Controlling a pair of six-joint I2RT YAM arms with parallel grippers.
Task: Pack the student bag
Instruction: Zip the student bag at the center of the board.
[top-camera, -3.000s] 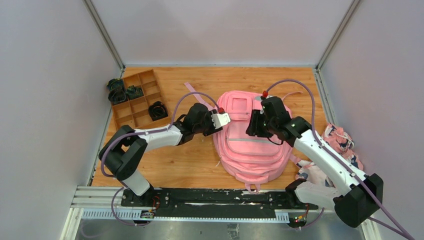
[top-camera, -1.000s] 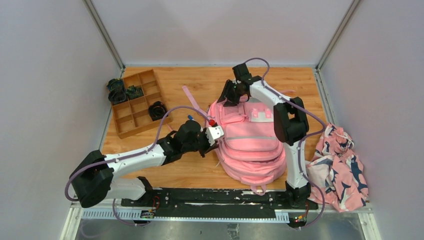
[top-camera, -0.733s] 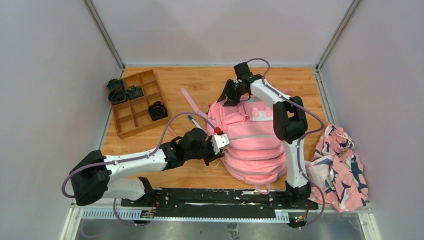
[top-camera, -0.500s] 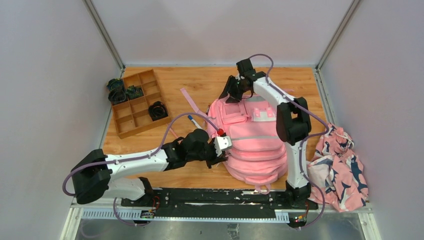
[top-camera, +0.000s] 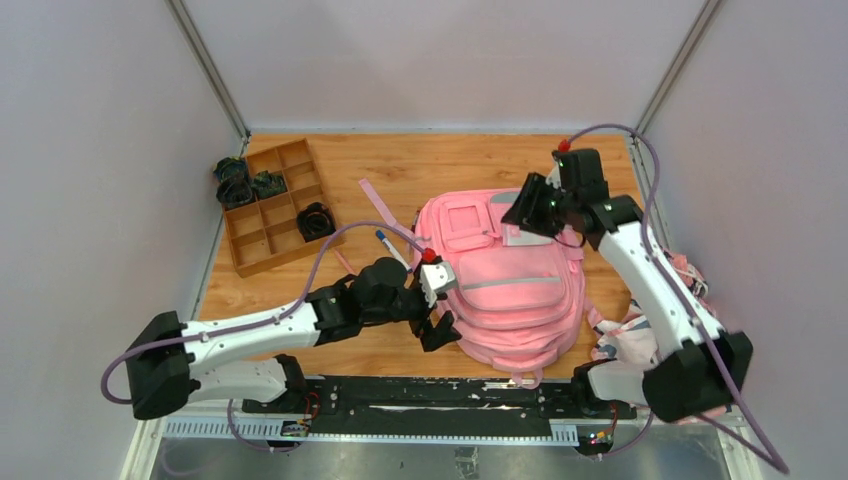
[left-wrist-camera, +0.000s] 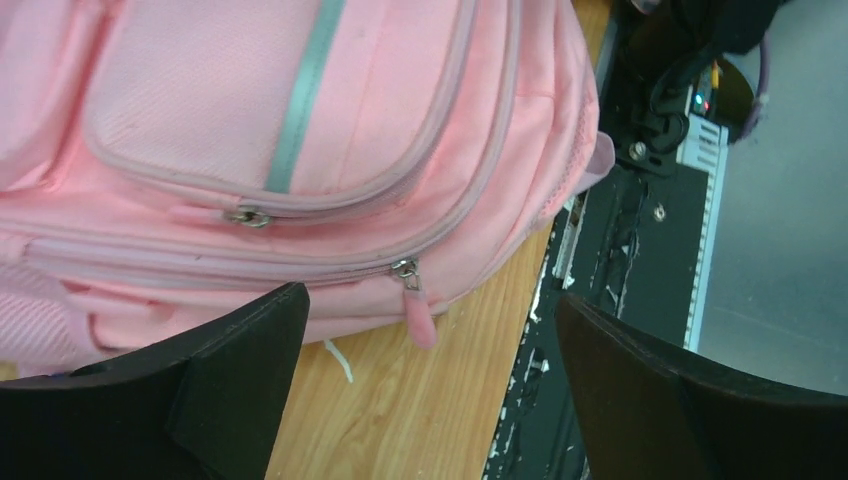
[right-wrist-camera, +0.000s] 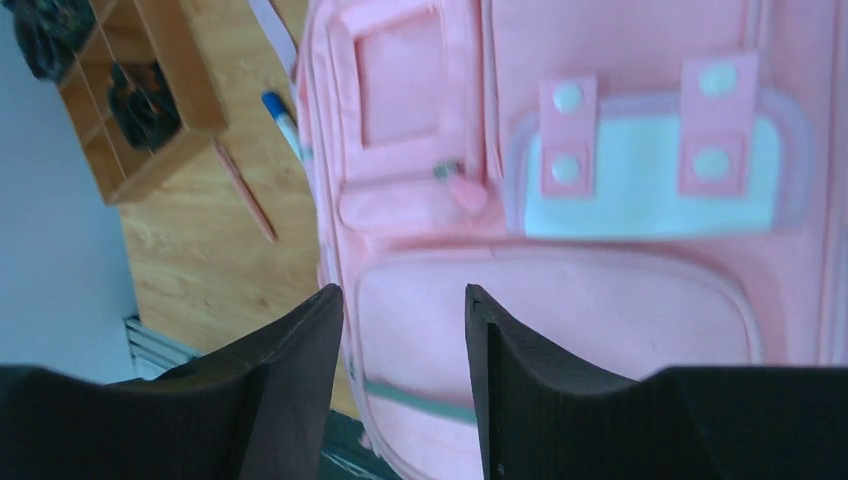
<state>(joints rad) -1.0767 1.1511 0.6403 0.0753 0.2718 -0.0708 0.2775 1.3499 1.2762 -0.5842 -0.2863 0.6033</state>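
Standing wide apart, left gripper (left-wrist-camera: 426, 300) jaws hold nothing over the student bag (top-camera: 510, 290); right gripper (right-wrist-camera: 403, 293) half-spread, likewise empty.

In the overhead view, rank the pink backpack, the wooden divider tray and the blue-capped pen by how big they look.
1. student bag, clearly the largest
2. wooden tray, noticeably smaller than the bag
3. pen, by far the smallest, only a thin sliver

I count one student bag (top-camera: 500, 280), one wooden tray (top-camera: 258, 217), one blue-capped pen (top-camera: 388, 243), one pencil (right-wrist-camera: 243, 188), one patterned cloth bundle (top-camera: 622, 338); the tray's dark bundles (top-camera: 316, 220) I cannot count surely.
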